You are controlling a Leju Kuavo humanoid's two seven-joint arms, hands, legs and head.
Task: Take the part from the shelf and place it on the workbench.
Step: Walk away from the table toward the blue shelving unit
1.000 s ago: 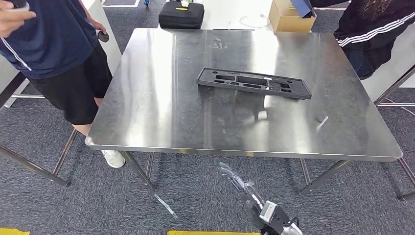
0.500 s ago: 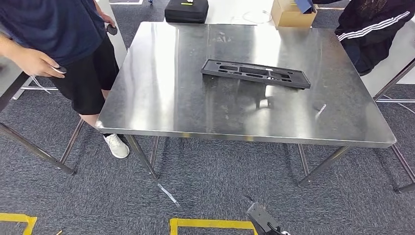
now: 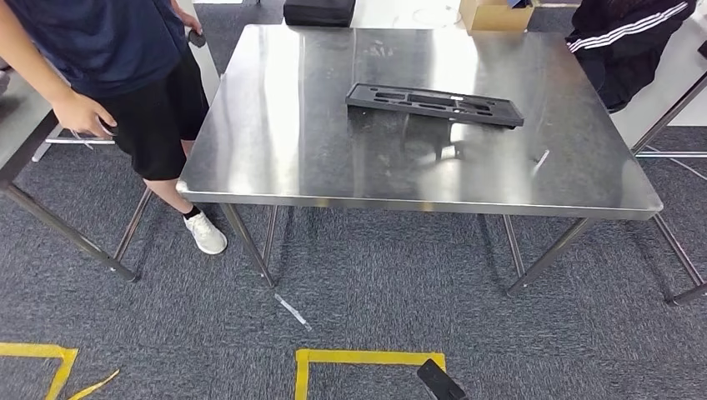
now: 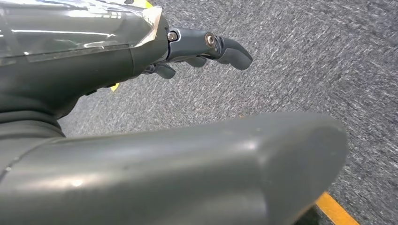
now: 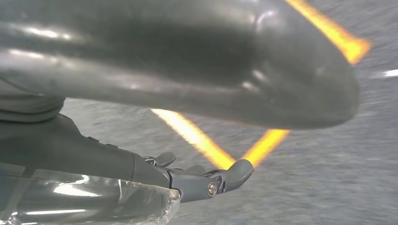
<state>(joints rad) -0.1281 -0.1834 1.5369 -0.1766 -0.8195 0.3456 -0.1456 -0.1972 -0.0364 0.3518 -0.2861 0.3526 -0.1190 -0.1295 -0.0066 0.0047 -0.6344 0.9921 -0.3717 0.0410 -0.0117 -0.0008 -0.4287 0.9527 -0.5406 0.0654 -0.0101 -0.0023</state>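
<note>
Both hands hang empty over the floor. Seen from its wrist camera, the left hand point(image 4: 141, 117) has its thick thumb stretched out and its darker fingers point(image 4: 220, 46) only loosely bent, with grey carpet point(image 4: 300, 56) behind them and nothing between thumb and fingers. The right hand point(image 5: 178, 122) looks much the same from its own wrist: thumb extended, fingers point(image 5: 220, 180) apart and slack, holding nothing, above carpet crossed by yellow floor tape point(image 5: 197, 138); that picture is blurred, so finer detail of the fingers cannot be told. In the head view a dark piece of the robot's arm, low at the frame's edge, is too little to read.

Farther out, the steel workbench point(image 3: 275, 150) stands ahead of the robot, beyond a stretch of carpet and a yellow taped outline point(image 3: 367, 358). On it lies the part point(image 3: 433, 104), a long flat black moulded panel with cut-outs, resting flat toward the far middle of the top and well in from every edge. A person in a dark shirt and shorts point(image 3: 125, 75) stands at the bench's left corner, and another in a striped sleeve point(image 3: 629, 42) at the far right. A black case point(image 3: 317, 12) and a cardboard box point(image 3: 492, 13) sit beyond the bench.

Judging from this, the placing looks done: the part rests on the workbench and neither hand has hold of it. No shelf can be seen, so nothing appears left but to stand clear.
</note>
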